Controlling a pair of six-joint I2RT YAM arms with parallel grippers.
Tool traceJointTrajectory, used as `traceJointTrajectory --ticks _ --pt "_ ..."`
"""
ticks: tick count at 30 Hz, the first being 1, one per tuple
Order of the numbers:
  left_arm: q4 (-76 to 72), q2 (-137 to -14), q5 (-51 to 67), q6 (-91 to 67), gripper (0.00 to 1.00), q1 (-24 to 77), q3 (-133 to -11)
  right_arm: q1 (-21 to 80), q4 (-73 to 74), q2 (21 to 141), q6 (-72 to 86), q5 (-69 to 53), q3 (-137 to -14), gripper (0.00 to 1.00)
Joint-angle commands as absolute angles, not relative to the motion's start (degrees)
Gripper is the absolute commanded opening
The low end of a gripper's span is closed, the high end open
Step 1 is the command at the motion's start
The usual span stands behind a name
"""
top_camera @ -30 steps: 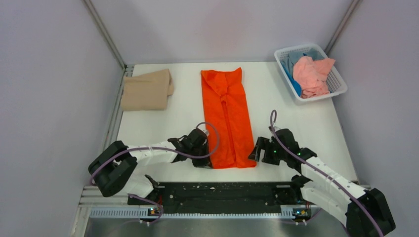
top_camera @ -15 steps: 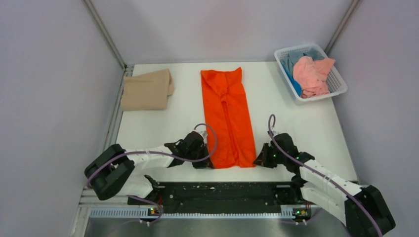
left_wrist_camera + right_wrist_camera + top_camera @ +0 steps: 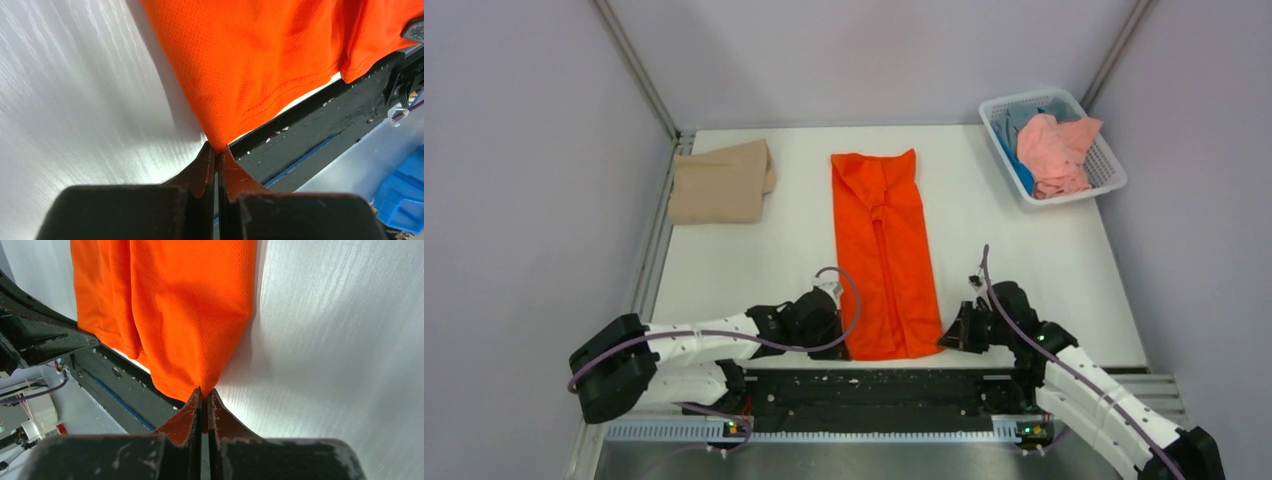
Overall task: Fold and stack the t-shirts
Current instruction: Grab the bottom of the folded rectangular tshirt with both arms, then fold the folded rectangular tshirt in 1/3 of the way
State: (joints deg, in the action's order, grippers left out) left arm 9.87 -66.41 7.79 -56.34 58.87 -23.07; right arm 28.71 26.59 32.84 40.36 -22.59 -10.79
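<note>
An orange t-shirt lies as a long narrow strip down the middle of the table, both sides folded in. My left gripper is shut on its near left corner. My right gripper is shut on its near right corner. The near hem reaches the table's front edge. A folded tan t-shirt rests at the far left. Salmon-pink and blue t-shirts lie crumpled in the basket.
The white lattice basket stands at the far right corner. A black rail runs along the table's near edge, just below the orange hem. Grey walls close in the left, right and back sides.
The right gripper has shut on the orange shirt's near right corner. Both grippers have drawn back toward the near edge, pulling the shirt a little nearer.
</note>
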Motion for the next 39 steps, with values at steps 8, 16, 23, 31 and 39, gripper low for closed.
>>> traceJointTrajectory --ticks 8,16,23,31,39 --pt "13.32 -74.62 -1.56 -47.3 0.0 57.31 -37.65 29.44 15.47 44.95 37.51 -16.56 -21.37 0.0" --pt "13.25 -78.61 -0.3 -43.97 0.0 48.74 -44.77 29.36 1.08 49.07 38.96 -8.13 -25.88 0.0" --pt "14.93 -83.07 -4.82 -41.52 0.0 40.72 -53.13 29.42 -3.91 57.0 35.58 1.18 -32.75 0.0" --pt "19.98 -90.72 -13.38 -37.52 0.0 36.63 -65.53 29.04 -4.61 70.84 27.85 7.84 -44.61 0.0" --pt "21.72 -98.39 -11.45 -36.32 0.0 32.36 -72.06 25.99 -7.63 80.67 26.61 4.56 -49.56 0.0"
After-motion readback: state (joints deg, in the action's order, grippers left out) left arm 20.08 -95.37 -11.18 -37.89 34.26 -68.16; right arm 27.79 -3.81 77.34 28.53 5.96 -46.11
